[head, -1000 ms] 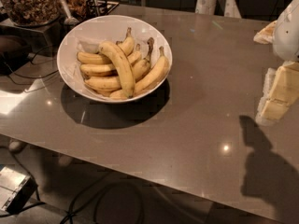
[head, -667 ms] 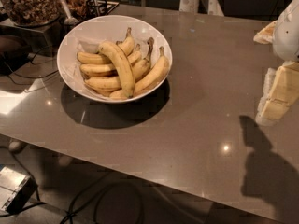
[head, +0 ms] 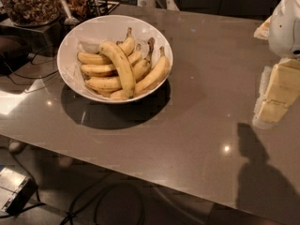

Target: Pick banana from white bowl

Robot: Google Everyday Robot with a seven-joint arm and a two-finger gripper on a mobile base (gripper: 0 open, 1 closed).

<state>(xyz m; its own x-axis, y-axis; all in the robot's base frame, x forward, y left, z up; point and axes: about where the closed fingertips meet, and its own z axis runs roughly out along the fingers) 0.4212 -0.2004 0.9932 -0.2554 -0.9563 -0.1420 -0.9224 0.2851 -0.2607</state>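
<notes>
Yellow banana (head: pixel 121 65) in white bowl (head: pixel 103 25), gripper (head: pixel 277 93) far right, all unmoved.

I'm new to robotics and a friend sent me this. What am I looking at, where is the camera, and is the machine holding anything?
This is a single camera view looking down across a grey table; where the camera is mounted isn't shown. The pale shape at the right edge is the robot's arm, ending in its end effector, the part that grasps. It is over the table's right side, far from the white bowl, with nothing seen in it. The bowl holds several bananas; the longest banana lies curved on top. A container of dark food stands behind.
</notes>
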